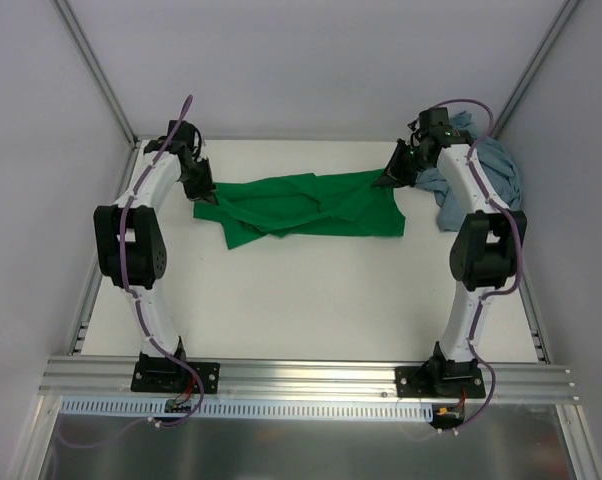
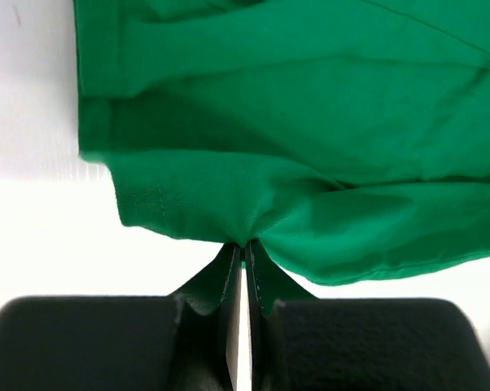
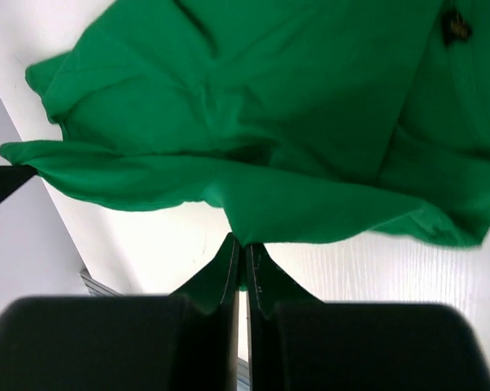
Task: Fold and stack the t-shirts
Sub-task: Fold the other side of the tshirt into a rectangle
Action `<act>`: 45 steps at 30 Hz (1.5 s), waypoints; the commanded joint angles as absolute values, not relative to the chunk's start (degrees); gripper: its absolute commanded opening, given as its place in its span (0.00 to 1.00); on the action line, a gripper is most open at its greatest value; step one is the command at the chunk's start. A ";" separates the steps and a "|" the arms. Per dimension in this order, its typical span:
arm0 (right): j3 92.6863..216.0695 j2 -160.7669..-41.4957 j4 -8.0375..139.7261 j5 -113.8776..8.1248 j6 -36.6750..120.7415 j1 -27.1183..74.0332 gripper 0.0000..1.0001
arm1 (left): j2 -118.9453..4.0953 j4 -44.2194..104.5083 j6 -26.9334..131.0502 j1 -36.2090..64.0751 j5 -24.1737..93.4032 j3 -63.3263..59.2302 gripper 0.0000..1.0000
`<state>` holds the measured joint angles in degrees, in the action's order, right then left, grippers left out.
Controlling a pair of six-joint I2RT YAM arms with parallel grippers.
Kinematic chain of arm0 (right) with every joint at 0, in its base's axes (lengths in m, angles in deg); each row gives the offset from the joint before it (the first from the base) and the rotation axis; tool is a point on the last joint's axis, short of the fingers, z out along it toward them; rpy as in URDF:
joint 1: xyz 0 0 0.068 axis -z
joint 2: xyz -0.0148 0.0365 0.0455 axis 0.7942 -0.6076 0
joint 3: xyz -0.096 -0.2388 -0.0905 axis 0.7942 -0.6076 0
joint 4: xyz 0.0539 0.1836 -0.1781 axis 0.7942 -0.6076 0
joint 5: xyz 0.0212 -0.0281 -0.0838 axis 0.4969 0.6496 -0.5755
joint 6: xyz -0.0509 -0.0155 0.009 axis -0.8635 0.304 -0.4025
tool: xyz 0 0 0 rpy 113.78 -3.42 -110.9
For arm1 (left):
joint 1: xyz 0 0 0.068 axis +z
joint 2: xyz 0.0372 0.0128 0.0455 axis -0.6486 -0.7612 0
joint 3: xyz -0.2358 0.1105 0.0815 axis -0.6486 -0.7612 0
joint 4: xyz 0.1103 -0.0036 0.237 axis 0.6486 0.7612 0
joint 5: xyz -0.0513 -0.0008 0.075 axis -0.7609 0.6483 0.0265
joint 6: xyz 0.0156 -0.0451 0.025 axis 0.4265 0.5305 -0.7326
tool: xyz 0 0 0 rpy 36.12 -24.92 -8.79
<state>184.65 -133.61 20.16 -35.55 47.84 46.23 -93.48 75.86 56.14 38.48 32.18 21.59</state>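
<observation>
left pincer nips green shirt (edge)

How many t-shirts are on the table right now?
2. The green t-shirt lies stretched across the far middle; the blue-grey t-shirt is bunched in the far right corner, partly hidden behind the right arm. None other visible.

White left arm and right arm, black joints, purple cables, black jaws

The flat white rectangular table carries a rumpled bright green cloth t-shirt stretched crosswise over its far half and, near that shirt's right end in the far right corner, a dusty blue-grey cloth t-shirt crumpled in a heap.
</observation>
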 commanded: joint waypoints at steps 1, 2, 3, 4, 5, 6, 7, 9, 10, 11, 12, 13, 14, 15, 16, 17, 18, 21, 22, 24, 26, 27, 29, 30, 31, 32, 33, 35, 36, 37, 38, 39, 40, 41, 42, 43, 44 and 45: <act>191.32 -140.62 17.57 -31.78 47.78 47.31 0.00 | -98.10 79.18 55.42 37.88 30.92 26.67 0.00; 192.29 -142.12 18.70 -31.34 48.31 47.66 0.00 | -99.17 79.44 55.33 37.88 31.27 28.86 0.00; 194.04 -144.91 19.15 -30.29 48.84 47.84 0.00 | -100.40 79.97 55.16 37.97 31.62 30.18 0.00; 195.10 -146.42 19.68 -29.67 49.89 48.01 0.00 | -102.50 80.93 55.07 37.97 31.89 31.41 0.00; 196.24 -147.92 20.20 -29.15 50.33 48.45 0.00 | -103.47 81.29 54.89 38.06 32.24 33.78 0.00; 199.12 -150.98 20.30 -28.10 50.60 48.54 0.01 | -104.61 81.81 54.89 38.15 32.50 35.02 0.04; 200.46 -152.49 20.47 -27.48 51.30 48.63 0.00 | -106.37 82.17 54.81 38.32 32.77 37.12 0.07; 202.48 -155.04 22.66 -24.42 52.09 49.33 0.00 | -107.70 82.61 55.24 38.59 34.17 38.89 0.34; 202.93 -156.27 24.93 -23.61 53.05 49.77 0.03 | -107.70 81.57 55.42 38.59 35.04 39.25 0.47; 202.41 -156.19 26.35 -23.34 53.23 49.95 0.32 | -107.09 80.77 55.86 38.67 36.88 38.90 0.62; 201.10 -155.41 27.84 -23.95 53.24 50.03 0.48 | -106.04 79.28 56.03 38.59 37.77 37.85 0.98; 197.09 -152.36 29.51 -24.48 53.15 50.04 0.64 | -102.47 77.44 56.21 38.67 38.30 34.28 0.99; 194.78 -150.32 32.66 -25.09 52.37 50.04 0.79 | -100.43 73.25 56.39 38.67 38.83 32.15 0.99; 192.32 -148.22 34.17 -26.32 52.01 50.04 0.82 | -97.97 70.86 56.47 38.67 39.70 29.78 0.99; 190.04 -146.11 35.40 -26.68 51.66 50.12 0.84 | -93.42 69.09 56.56 38.67 40.15 25.76 0.99; 187.14 -142.52 36.02 -27.03 50.78 50.04 0.86 | -91.81 67.94 56.74 38.67 40.41 24.41 0.99; 186.07 -140.92 35.86 -27.64 50.25 50.12 0.86 | -90.14 66.97 56.74 38.67 39.46 23.27 0.99; 180.71 -134.15 35.76 -28.61 49.72 50.04 0.86 | -88.36 71.33 56.82 38.67 35.42 22.81 0.99; 179.04 -132.39 36.03 -28.61 49.89 50.04 0.86 | -89.06 72.75 57.09 38.67 33.49 23.16 0.99; 173.25 -126.59 37.61 -28.79 50.60 49.95 0.86 | -88.98 73.47 58.14 38.67 31.64 21.42 0.99; 169.73 -122.90 37.96 -28.88 50.78 49.77 0.84 | -87.67 69.79 60.16 38.85 28.91 16.06 0.99; 166.67 -119.84 38.05 -28.96 50.60 49.77 0.84 | -87.40 68.47 61.12 39.11 26.99 14.39 0.99; 163.22 -116.57 37.96 -29.23 50.43 49.77 0.84 | -87.40 62.60 66.02 39.99 18.48 8.95 0.99; 160.25 -113.68 37.88 -29.32 50.34 49.68 0.84 | -87.40 59.35 68.14 41.65 15.14 6.40 0.99; 158.91 -112.44 37.09 -29.49 49.64 49.77 0.83 | -87.14 50.18 70.77 42.36 11.36 0.55 0.99; 157.77 -111.21 36.48 -29.67 49.11 49.77 0.84 | -86.96 44.35 76.46 43.06 4.36 -2.73 0.99; 156.02 -109.19 35.16 -30.36 48.15 49.77 0.84 | -86.00 33.33 81.65 44.20 1.86 -9.20 0.99; 154.86 -107.33 33.84 -31.07 47.18 49.77 0.83 | -84.86 26.60 83.79 44.74 0.43 -13.55 0.99; 154.34 -106.46 33.31 -31.33 46.74 49.86 0.84 | -84.24 24.27 83.90 44.74 0.42 -15.05 0.99; 153.72 -105.05 32.35 -31.51 46.21 49.77 0.83 | -83.45 23.03 83.46 44.74 0.60 -16.63 0.99; 153.28 -104.43 32.16 -31.60 46.21 49.77 0.83 | -83.18 21.11 83.20 44.83 0.86 -17.17 0.99; 152.93 -103.82 32.08 -31.60 46.20 49.77 0.84 | -82.83 19.08 83.11 45.00 0.69 -17.70 0.99; 152.58 -103.38 31.90 -31.60 46.20 49.77 0.83 | -82.57 16.28 83.45 45.26 0.25 -19.70 0.98; 152.05 -102.85 31.72 -31.34 46.47 49.77 0.84 | -82.48 14.25 84.41 45.44 0.16 -20.51 0.98; 151.70 -102.58 31.72 -31.25 46.56 49.77 0.83 | -82.22 9.53 85.12 45.53 -0.62 -22.08 0.98; 151.26 -102.41 31.81 -31.25 46.73 49.77 0.84 | -82.04 7.31 86.35 45.62 -1.06 -22.79 0.97; 150.56 -102.14 31.72 -31.42 46.82 49.77 0.83 | -81.78 5.46 86.97 45.71 -1.16 -23.41 0.97; 150.20 -102.14 31.64 -31.43 46.82 49.86 0.83 | -81.25 4.48 87.15 45.88 -1.16 -23.76 0.97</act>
